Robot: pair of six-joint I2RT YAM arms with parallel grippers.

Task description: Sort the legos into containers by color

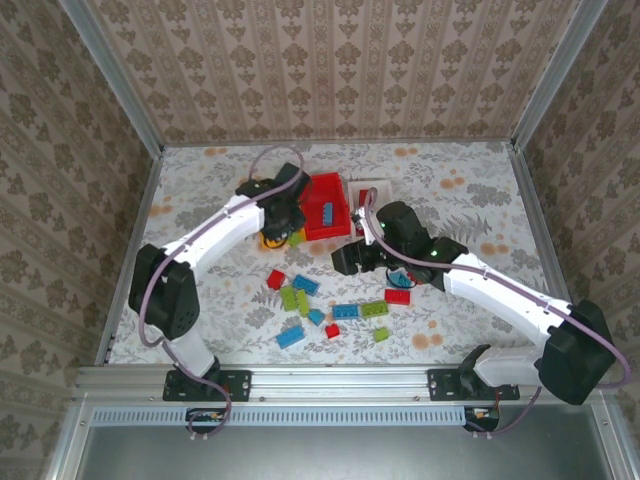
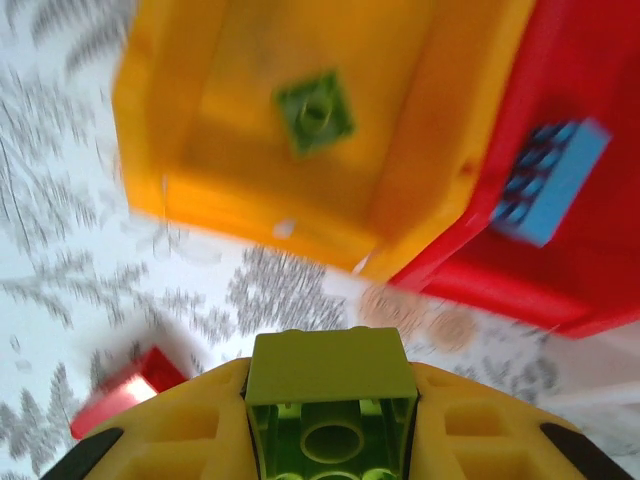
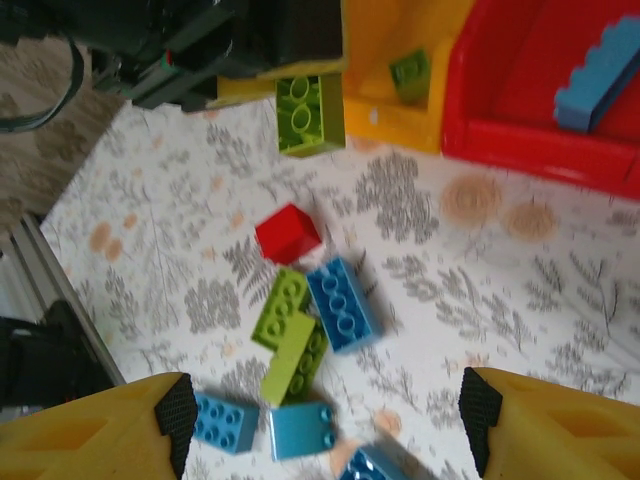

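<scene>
The main risk is a drop short of the target: the left claw (image 2: 330, 430) is clamped on a green brick (image 2: 328, 368) that hangs over bare bench (image 2: 90, 250), on the near side of the yellow bin (image 2: 260, 210). If the claw let go here, the brick would land outside the bin or clip its front wall. A drift to the side could also misfile it, since the red bin (image 2: 500, 280), with a blue brick (image 2: 548, 180) inside, sits tight against the yellow one. In the right wrist view most of the brick sticks out below the claw, so a knock on the rim might twist it loose. The yellow bin lies ahead of and lower than the held brick, with one green piece (image 2: 315, 112) already on its floor. The right claw (image 3: 320, 430) stands apart and empty over the loose bricks (image 3: 315, 325), near the left arm, so the two could collide.
</scene>
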